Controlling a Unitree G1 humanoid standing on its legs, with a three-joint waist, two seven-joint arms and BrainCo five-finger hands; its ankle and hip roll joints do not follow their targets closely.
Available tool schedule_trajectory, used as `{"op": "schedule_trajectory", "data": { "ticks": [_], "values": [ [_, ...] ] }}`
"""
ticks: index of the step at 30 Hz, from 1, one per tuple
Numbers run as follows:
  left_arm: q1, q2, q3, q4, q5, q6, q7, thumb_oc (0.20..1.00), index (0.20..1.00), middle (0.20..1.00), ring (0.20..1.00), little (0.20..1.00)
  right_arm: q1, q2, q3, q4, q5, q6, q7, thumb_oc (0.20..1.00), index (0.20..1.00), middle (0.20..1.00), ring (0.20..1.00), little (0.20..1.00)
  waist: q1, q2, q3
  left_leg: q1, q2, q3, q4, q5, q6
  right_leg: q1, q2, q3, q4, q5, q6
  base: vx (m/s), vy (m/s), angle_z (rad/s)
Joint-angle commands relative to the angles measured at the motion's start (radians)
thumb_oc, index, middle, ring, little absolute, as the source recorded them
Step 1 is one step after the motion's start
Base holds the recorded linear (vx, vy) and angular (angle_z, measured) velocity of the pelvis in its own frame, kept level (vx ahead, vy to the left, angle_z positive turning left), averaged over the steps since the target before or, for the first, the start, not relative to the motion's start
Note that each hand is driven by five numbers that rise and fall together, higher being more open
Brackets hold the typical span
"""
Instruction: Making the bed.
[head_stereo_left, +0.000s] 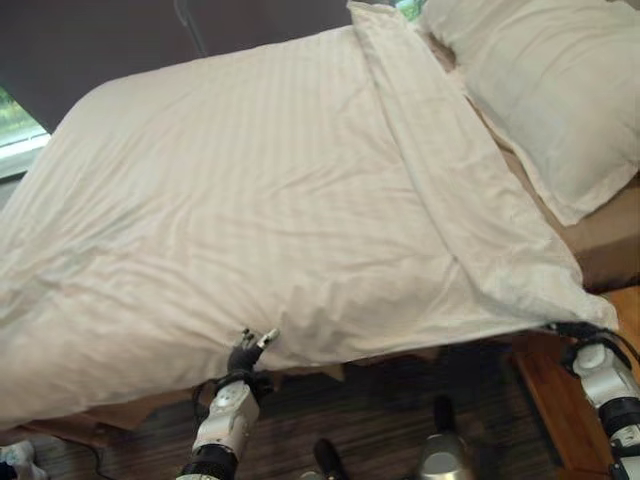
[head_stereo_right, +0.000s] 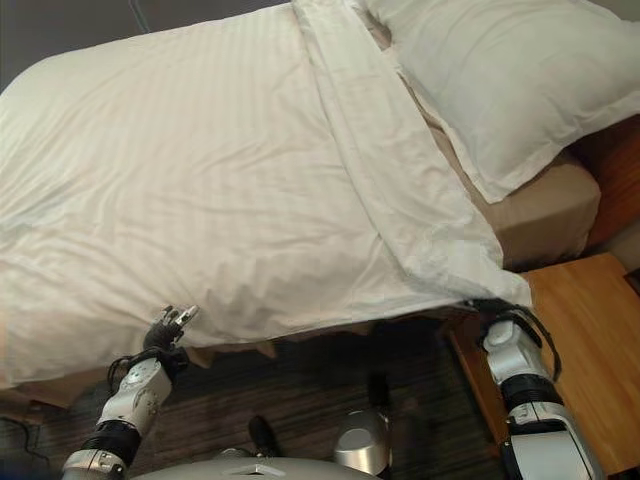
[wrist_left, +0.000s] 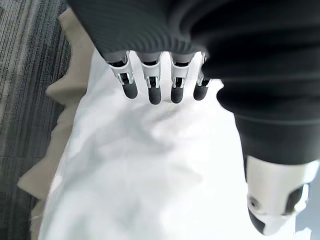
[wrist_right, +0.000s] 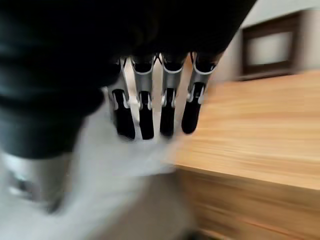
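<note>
Currently, duvet (head_stereo_left: 260, 200) lies spread and striped, pillow (head_stereo_left: 550, 90) at 1 o'clock. Left hand (head_stereo_left: 250, 350) and right hand (wrist_right: 155, 107) hover straight-fingered, empty, over its near edge.

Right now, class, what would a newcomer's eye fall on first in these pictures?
A white striped duvet covers nearly the whole bed, one edge folded back beside a large pillow at the head. The left hand reaches the duvet's near edge; the right hand meets its corner by a wooden nightstand.

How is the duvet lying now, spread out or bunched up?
Spread. The duvet covers most of the bed, its top edge turned back in a band below the pillow, with light wrinkles near the left hand.
</note>
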Motion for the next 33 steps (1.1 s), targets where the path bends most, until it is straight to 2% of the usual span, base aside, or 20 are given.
{"op": "schedule_trajectory", "data": {
  "ticks": [1, 4, 5, 6, 8, 11, 13, 14, 15, 16, 19, 20, 21, 23, 25, 26, 27, 30, 32, 33],
  "values": [
    [-0.041, 0.016, 0.030, 0.001, 0.019, -0.029, -0.012, 1.000, 1.000, 1.000, 1.000, 1.000, -0.037, -0.010, 0.036, 0.046, -0.024, 0.000, 0.004, 1.000, 1.000, 1.000, 1.000, 1.000, -0.002, -0.028, 0.023, 0.121, -0.045, -0.023, 0.033, -0.136, -0.015, -0.158, -0.036, -0.038, 0.050, 0.083, 0.021, 0.01, -0.037, -0.02],
    [-0.011, -0.004, 0.045, -0.004, 0.031, -0.026, -0.007, 1.000, 1.000, 1.000, 1.000, 1.000, 0.046, 0.064, 0.018, 0.135, -0.016, 0.004, 0.017, 1.000, 1.000, 1.000, 1.000, 1.000, -0.002, -0.039, 0.016, 0.126, -0.041, -0.027, 0.031, -0.137, -0.014, -0.153, -0.034, -0.047, 0.053, 0.085, 0.021, 0.00, -0.027, -0.02],
    [-0.010, -0.003, 0.044, -0.004, 0.031, -0.026, -0.007, 1.000, 1.000, 1.000, 1.000, 1.000, 0.045, 0.065, 0.019, 0.138, -0.015, 0.002, 0.015, 1.000, 1.000, 1.000, 1.000, 1.000, -0.001, -0.040, 0.015, 0.127, -0.041, -0.027, 0.031, -0.137, -0.014, -0.153, -0.034, -0.047, 0.053, 0.085, 0.021, -0.01, -0.037, 0.00],
    [-0.012, -0.012, 0.040, 0.001, 0.037, -0.026, -0.009, 1.000, 1.000, 1.000, 1.000, 1.000, 0.068, 0.111, 0.020, 0.253, 0.007, 0.009, 0.043, 1.000, 1.000, 1.000, 1.000, 1.000, 0.005, -0.049, 0.011, 0.128, -0.038, -0.028, 0.030, -0.136, -0.014, -0.151, -0.030, -0.052, 0.053, 0.083, 0.021, 0.00, -0.045, -0.02],
    [-0.005, -0.005, 0.039, -0.012, 0.032, -0.025, -0.014, 1.000, 1.000, 1.000, 1.000, 1.000, 0.082, 0.131, 0.023, 0.340, 0.016, 0.015, 0.061, 1.000, 1.000, 1.000, 1.000, 1.000, 0.016, -0.057, 0.008, 0.128, -0.031, -0.032, 0.027, -0.134, -0.015, -0.146, -0.027, -0.059, 0.050, 0.082, 0.021, 0.00, -0.051, 0.01],
    [-0.004, 0.006, 0.045, -0.022, 0.022, -0.020, -0.014, 1.000, 1.000, 1.000, 1.000, 1.000, 0.086, 0.127, 0.009, 0.344, 0.053, 0.003, 0.061, 1.000, 1.000, 1.000, 1.000, 1.000, 0.024, -0.068, 0.006, 0.128, -0.023, -0.034, 0.025, -0.131, -0.018, -0.143, -0.020, -0.063, 0.046, 0.082, 0.020, 0.01, -0.041, -0.03],
    [-0.007, 0.011, 0.051, -0.011, 0.023, -0.019, -0.010, 1.000, 1.000, 1.000, 1.000, 1.000, 0.072, 0.111, 0.022, 0.263, 0.069, -0.021, 0.054, 1.000, 1.000, 1.000, 1.000, 1.000, 0.027, -0.078, 0.007, 0.127, -0.014, -0.032, 0.024, -0.125, -0.021, -0.147, -0.009, -0.061, 0.046, 0.082, 0.019, 0.01, -0.045, -0.07],
    [-0.008, 0.012, 0.053, -0.008, 0.024, -0.020, -0.006, 1.000, 1.000, 1.000, 1.000, 1.000, 0.060, 0.106, 0.024, 0.217, 0.098, -0.032, 0.055, 0.304, 0.304, 0.304, 0.304, 0.304, 0.028, -0.082, 0.007, 0.128, -0.011, -0.030, 0.023, -0.124, -0.022, -0.149, -0.005, -0.059, 0.045, 0.082, 0.018, 0.01, -0.040, -0.11],
    [-0.009, 0.012, 0.053, -0.007, 0.024, -0.020, -0.006, 1.000, 1.000, 1.000, 1.000, 1.000, 0.061, 0.106, 0.024, 0.215, 0.099, -0.031, 0.055, 0.200, 0.200, 0.200, 0.200, 0.200, 0.029, -0.082, 0.008, 0.128, -0.011, -0.029, 0.023, -0.124, -0.023, -0.149, -0.005, -0.058, 0.046, 0.082, 0.018, 0.03, -0.023, -0.22],
    [-0.010, 0.012, 0.056, -0.010, 0.026, -0.022, 0.001, 1.000, 1.000, 1.000, 1.000, 1.000, 0.028, 0.078, 0.026, -0.002, 0.149, -0.063, 0.036, 0.200, 0.200, 0.200, 0.200, 0.200, 0.029, -0.085, 0.013, 0.132, -0.004, -0.024, 0.023, -0.126, -0.026, -0.147, 0.005, -0.054, 0.045, 0.077, 0.018, 0.03, -0.013, -0.19],
    [-0.012, 0.014, 0.059, -0.026, 0.027, -0.029, 0.008, 1.000, 1.000, 1.000, 1.000, 1.000, -0.014, 0.060, 0.012, -0.259, 0.226, -0.097, -0.006, 0.200, 0.200, 0.200, 0.200, 0.200, 0.027, -0.085, 0.019, 0.133, 0.003, -0.017, 0.022, -0.125, -0.031, -0.149, 0.012, -0.051, 0.044, 0.074, 0.016, 0.02, -0.010, -0.11],
    [-0.012, 0.015, 0.059, -0.026, 0.027, -0.028, 0.009, 1.000, 1.000, 1.000, 1.000, 1.000, -0.013, 0.061, 0.011, -0.262, 0.226, -0.095, -0.006, 0.200, 0.200, 0.200, 0.200, 0.200, 0.027, -0.088, 0.017, 0.129, 0.001, -0.017, 0.021, -0.119, -0.031, -0.153, 0.011, -0.050, 0.043, 0.078, 0.014, 0.05, -0.008, -0.14],
    [-0.016, 0.018, 0.065, -0.032, 0.009, -0.036, 0.011, 1.000, 1.000, 1.000, 1.000, 1.000, -0.052, 0.118, -0.040, -0.390, 0.472, -0.170, -0.032, 0.200, 0.200, 0.200, 0.200, 0.200, 0.030, -0.081, 0.022, 0.131, 0.008, -0.015, 0.022, -0.124, -0.034, -0.151, 0.016, -0.050, 0.043, 0.071, 0.013, 0.03, -0.030, -0.10],
    [-0.019, 0.025, 0.071, -0.032, 0.000, -0.032, 0.007, 1.000, 1.000, 1.000, 1.000, 1.000, -0.062, 0.168, -0.061, -0.467, 0.634, -0.228, -0.023, 0.200, 0.200, 0.200, 0.200, 0.200, 0.034, -0.075, 0.023, 0.130, 0.014, -0.015, 0.022, -0.123, -0.036, -0.150, 0.020, -0.053, 0.042, 0.066, 0.011, 0.05, -0.034, -0.01],
    [-0.019, 0.033, 0.074, -0.010, -0.016, -0.032, 0.010, 1.000, 1.000, 1.000, 1.000, 1.000, -0.091, 0.229, -0.080, -0.484, 0.811, -0.285, -0.007, 0.200, 0.200, 0.200, 0.200, 0.200, 0.043, -0.066, 0.024, 0.129, 0.018, -0.016, 0.022, -0.122, -0.041, -0.147, 0.024, -0.057, 0.042, 0.059, 0.008, 0.04, -0.030, -0.01],
    [-0.020, 0.034, 0.075, -0.009, -0.017, -0.033, 0.009, 1.000, 1.000, 1.000, 1.000, 1.000, -0.093, 0.229, -0.080, -0.483, 0.813, -0.286, -0.006, 0.200, 0.200, 0.200, 0.200, 0.200, 0.042, -0.069, 0.023, 0.125, 0.016, -0.016, 0.021, -0.116, -0.041, -0.151, 0.022, -0.057, 0.040, 0.063, 0.006, 0.07, -0.027, 0.09],
    [-0.014, 0.037, 0.070, 0.011, -0.029, -0.036, 0.007, 1.000, 1.000, 1.000, 1.000, 1.000, -0.132, 0.286, -0.103, -0.505, 1.001, -0.357, 0.014, 0.200, 0.200, 0.200, 0.200, 0.200, 0.051, -0.057, 0.024, 0.125, 0.019, -0.018, 0.020, -0.115, -0.044, -0.148, 0.023, -0.060, 0.038, 0.058, 0.004, 0.06, -0.036, 0.12],
    [-0.030, 0.045, 0.055, 0.031, -0.049, -0.049, 0.012, 1.000, 1.000, 1.000, 1.000, 1.000, -0.217, 0.297, -0.110, -0.490, 1.125, -0.409, 0.017, 0.200, 0.200, 0.200, 0.200, 0.200, 0.065, -0.044, 0.032, 0.115, 0.022, -0.020, 0.020, -0.111, -0.049, -0.154, 0.024, -0.066, 0.036, 0.056, 0.003, 0.02, -0.041, 0.06],
    [-0.067, 0.067, 0.030, 0.033, -0.075, -0.078, 0.024, 1.000, 1.000, 1.000, 1.000, 1.000, -0.357, 0.260, -0.115, -0.451, 1.199, -0.442, 0.001, 0.200, 0.200, 0.200, 0.200, 0.200, 0.076, -0.013, 0.072, 0.076, 0.021, -0.027, 0.024, -0.100, -0.055, -0.192, 0.018, -0.052, 0.037, 0.060, 0.005, -0.10, -0.003, 0.03],
    [-0.073, 0.066, 0.031, 0.035, -0.076, -0.079, 0.024, 1.000, 1.000, 1.000, 1.000, 1.000, -0.364, 0.256, -0.114, -0.446, 1.201, -0.443, 0.001, 0.200, 0.200, 0.200, 0.200, 0.200, 0.077, -0.011, 0.074, 0.073, 0.021, -0.027, 0.025, -0.100, -0.055, -0.196, 0.018, -0.051, 0.037, 0.060, 0.005, -0.11, 0.020, -0.06]
  ]
}}
